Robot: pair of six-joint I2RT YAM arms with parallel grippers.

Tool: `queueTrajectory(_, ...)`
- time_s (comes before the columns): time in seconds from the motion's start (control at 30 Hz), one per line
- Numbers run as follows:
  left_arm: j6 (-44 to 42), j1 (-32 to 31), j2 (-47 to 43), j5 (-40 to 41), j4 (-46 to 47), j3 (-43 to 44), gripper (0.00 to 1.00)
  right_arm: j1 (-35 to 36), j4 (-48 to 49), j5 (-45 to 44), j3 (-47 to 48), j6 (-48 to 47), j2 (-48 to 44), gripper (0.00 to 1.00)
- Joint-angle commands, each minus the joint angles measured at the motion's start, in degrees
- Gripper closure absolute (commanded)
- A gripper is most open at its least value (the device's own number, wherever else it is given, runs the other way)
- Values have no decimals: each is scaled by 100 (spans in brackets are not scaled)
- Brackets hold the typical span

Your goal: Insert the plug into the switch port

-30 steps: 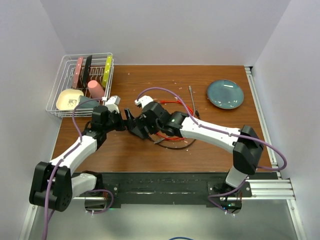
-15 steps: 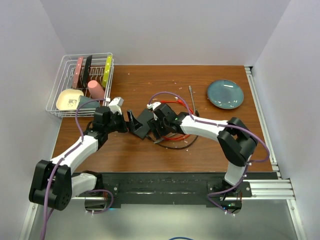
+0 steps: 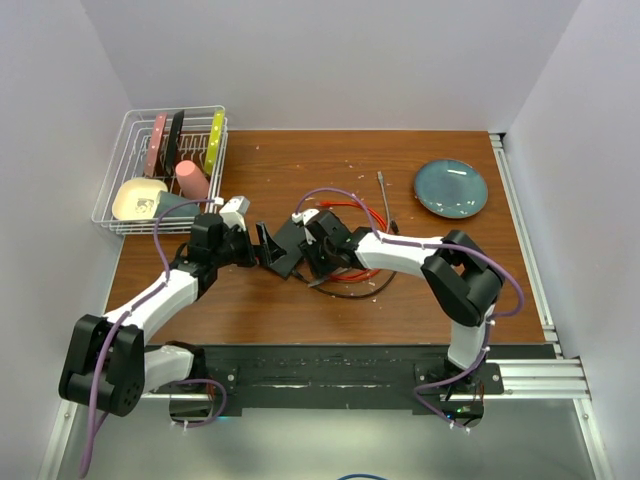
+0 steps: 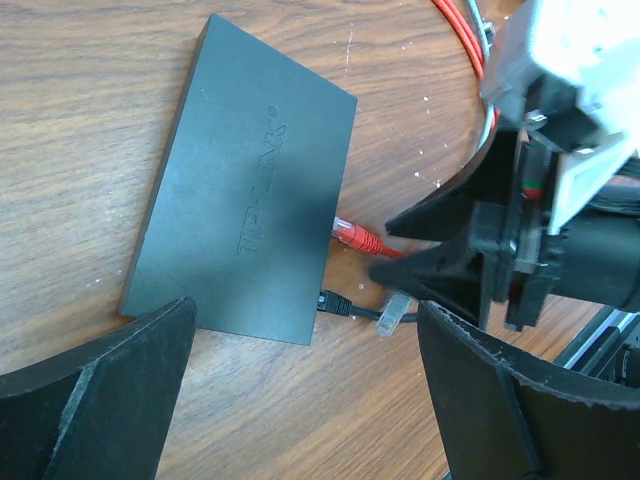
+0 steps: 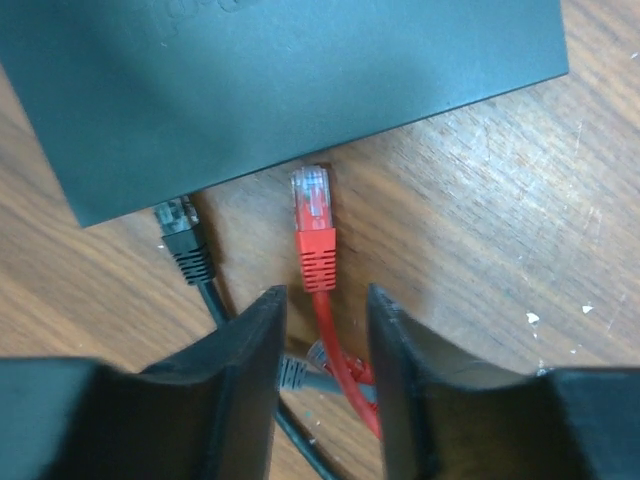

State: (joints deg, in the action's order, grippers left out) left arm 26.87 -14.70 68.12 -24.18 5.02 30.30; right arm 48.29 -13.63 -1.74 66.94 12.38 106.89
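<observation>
- Straddling the cord (image 5: 322, 320) behind the red plug (image 5: 312, 215), just off the switch (image 4: 250, 230), the right gripper (image 5: 325, 293) has jaws half-closed, gripping nothing.
- Over the switch, the left gripper (image 4: 305, 310) holds its jaws wide apart, empty.

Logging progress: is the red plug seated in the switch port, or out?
Out. The red plug lies on the table, its whole clear tip visible outside the edge of the black switch.

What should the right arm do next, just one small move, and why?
Probably close the right gripper on the red cable just behind the plug. Its fingers straddle the cable without touching it, and the plug lies loose, its clear tip fully showing at the switch edge, not yet pushed in.
</observation>
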Motion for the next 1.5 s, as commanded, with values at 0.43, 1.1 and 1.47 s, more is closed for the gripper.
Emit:
queueTrajectory(0.43, 125, -86, -457, -508, 394, -138, 4, -57, 360, 156, -549, -219, -1134, 100)
queueTrajectory(1.1, 1496, -191, -1538, -2223, 2522, -842, 12, -48, 625, 1283, -1421, -447, -3175, 100)
queueTrajectory(1.47, 592, -191, -1284, -896, 829, -412, 12, 40, 809, -274, -1377, -499, -2683, 100)
